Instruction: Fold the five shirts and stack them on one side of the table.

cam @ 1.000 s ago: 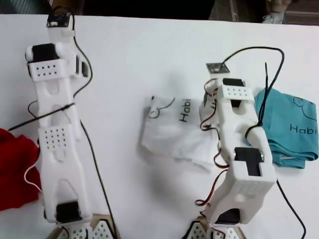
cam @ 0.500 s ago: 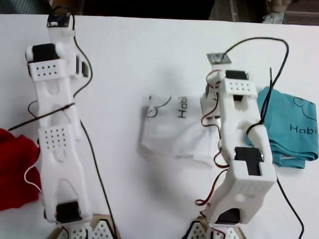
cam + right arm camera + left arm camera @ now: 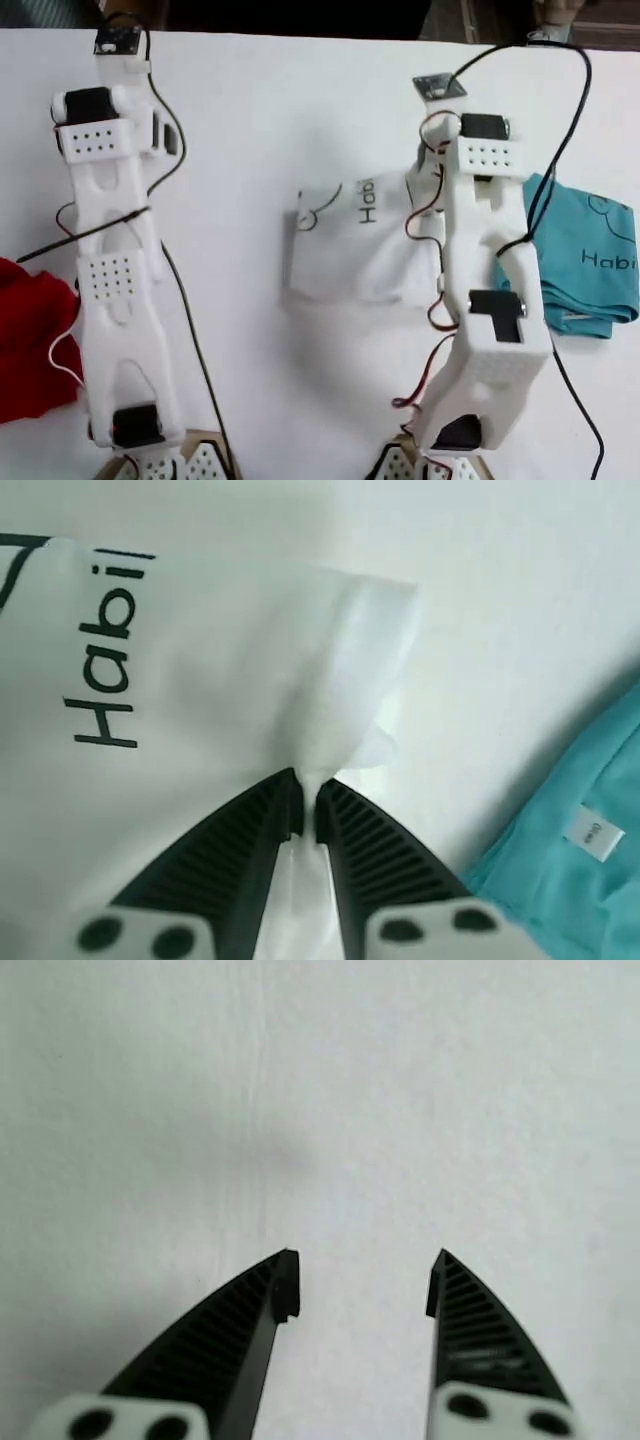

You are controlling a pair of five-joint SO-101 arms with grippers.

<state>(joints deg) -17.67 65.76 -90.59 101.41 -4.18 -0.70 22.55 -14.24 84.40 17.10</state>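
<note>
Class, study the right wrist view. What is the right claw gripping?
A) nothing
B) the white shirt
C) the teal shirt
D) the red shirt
B: the right claw is shut on a bunched fold of the white shirt, while the teal shirt lies off to one side, not gripped.

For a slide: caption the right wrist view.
Right arm's fingers pinch a fold of the white shirt, teal shirt nearby.

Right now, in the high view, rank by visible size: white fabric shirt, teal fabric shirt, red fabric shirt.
white fabric shirt and teal fabric shirt: alike, both partly hidden
red fabric shirt: smallest, cropped
</note>
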